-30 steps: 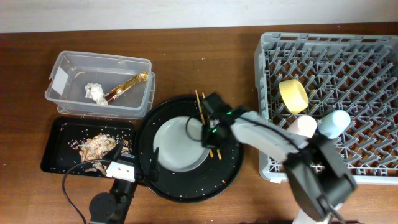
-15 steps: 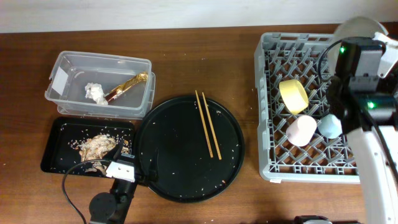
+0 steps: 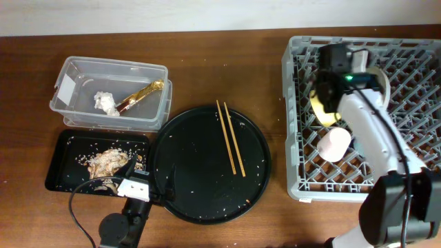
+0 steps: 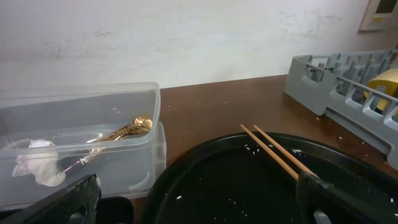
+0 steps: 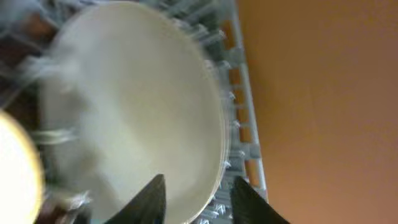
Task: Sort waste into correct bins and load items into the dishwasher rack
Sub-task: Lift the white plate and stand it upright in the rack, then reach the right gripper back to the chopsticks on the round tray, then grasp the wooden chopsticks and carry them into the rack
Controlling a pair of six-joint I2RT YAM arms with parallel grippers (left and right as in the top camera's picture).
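Note:
My right gripper (image 5: 196, 196) is over the grey dishwasher rack (image 3: 296, 138) and opening by the pale grey-green plate (image 5: 124, 124), which stands on edge among the pegs. The yellow bowl (image 3: 318, 110) and pink cup (image 3: 333, 146) lie in the rack; the arm hides the blue cup. Two chopsticks (image 3: 229, 138) lie on the round black tray (image 3: 200, 186). The tissue (image 3: 105, 102) and gold wrapper (image 3: 141, 95) are in the clear box (image 3: 69, 110). Food scraps (image 3: 109, 163) lie in the shallow black tray (image 3: 58, 165). My left gripper (image 4: 193, 205) is open and empty at the round tray's near left edge.
Rice grains are scattered on the round black tray. The clear box sits behind the shallow black tray at the left. A black cable (image 3: 79, 207) loops on the table near the left arm. The rack's left wall (image 4: 323, 81) rises to the right of the chopsticks.
My right gripper lifted the plate off the round black tray, carried it to the rack's far right, and has now let go of it among the pegs near the yellow bowl. The left arm has not moved.

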